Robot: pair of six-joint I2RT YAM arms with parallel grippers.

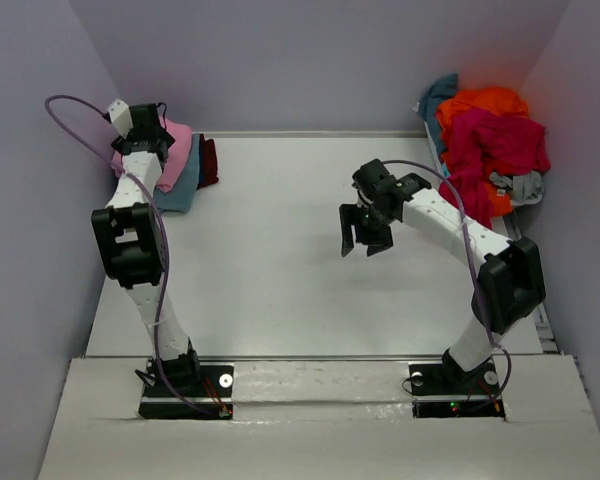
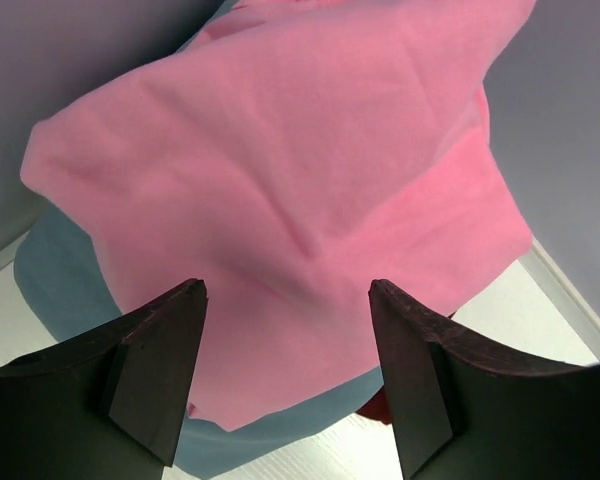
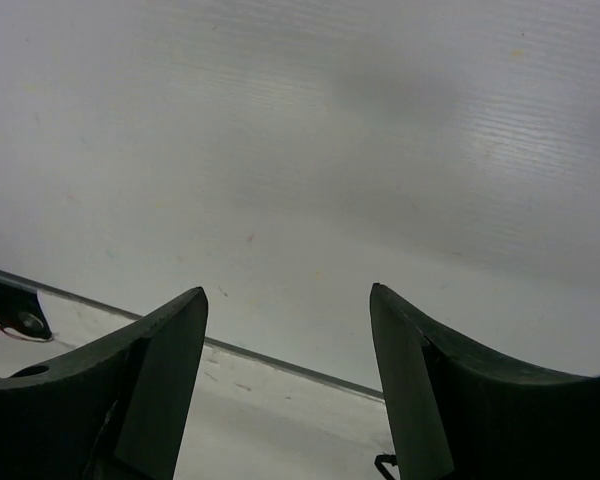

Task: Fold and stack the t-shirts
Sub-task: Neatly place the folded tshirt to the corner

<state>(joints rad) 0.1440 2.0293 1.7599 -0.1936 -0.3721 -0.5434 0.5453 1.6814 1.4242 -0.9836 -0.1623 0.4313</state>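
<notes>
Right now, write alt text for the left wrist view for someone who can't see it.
The left gripper, jaws open and empty, hangs over a light pink t-shirt lying on a dusty blue t-shirt, with white table at the lower right.

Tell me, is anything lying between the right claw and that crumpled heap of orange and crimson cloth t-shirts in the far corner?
Nothing visible does. The right gripper hangs open over the white table, and only bare tabletop lies between it and the heap of orange and crimson cloth t-shirts.
</notes>
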